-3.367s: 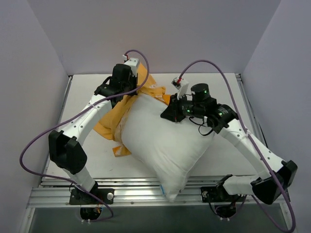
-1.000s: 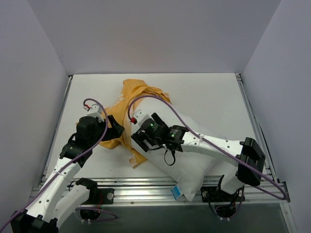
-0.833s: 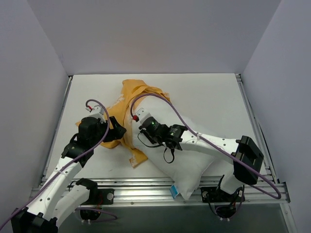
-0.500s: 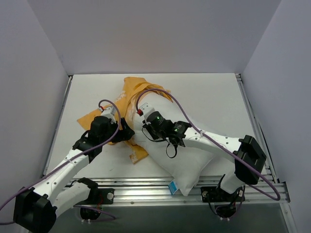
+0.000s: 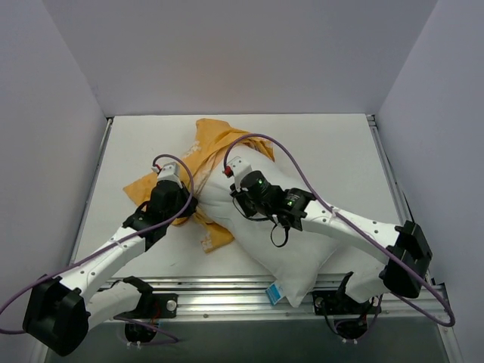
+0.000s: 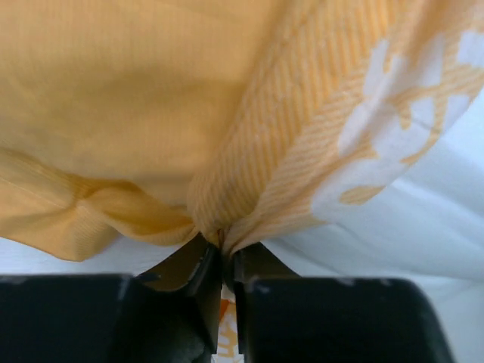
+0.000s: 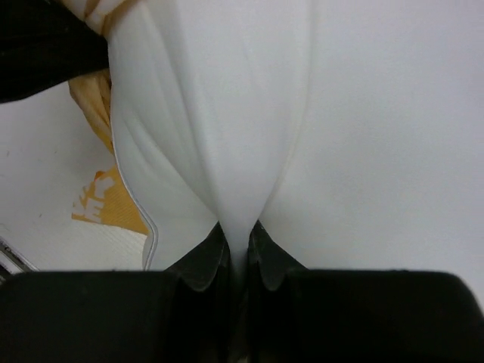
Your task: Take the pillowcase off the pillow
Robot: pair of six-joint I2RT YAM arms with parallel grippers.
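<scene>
The orange-yellow pillowcase (image 5: 208,147) lies bunched at the table's middle left, still over the far upper corner of the white pillow (image 5: 302,246). The pillow runs diagonally toward the near edge, its blue tag (image 5: 274,293) at the front. My left gripper (image 5: 193,203) is shut on a pinched fold of the pillowcase (image 6: 227,189). My right gripper (image 5: 236,198) is shut on a pinch of the pillow's white fabric (image 7: 242,151), close beside the left gripper.
White table (image 5: 333,144) with grey walls on three sides. A metal rail (image 5: 227,291) runs along the near edge. The right arm lies across the pillow. A loose orange flap (image 5: 214,238) lies near the pillow's left side.
The left gripper has moved down and toward the near edge, to the pillowcase edge beside the pillow. The right gripper has moved down along the pillow. More pillowcase spreads out to the left.
</scene>
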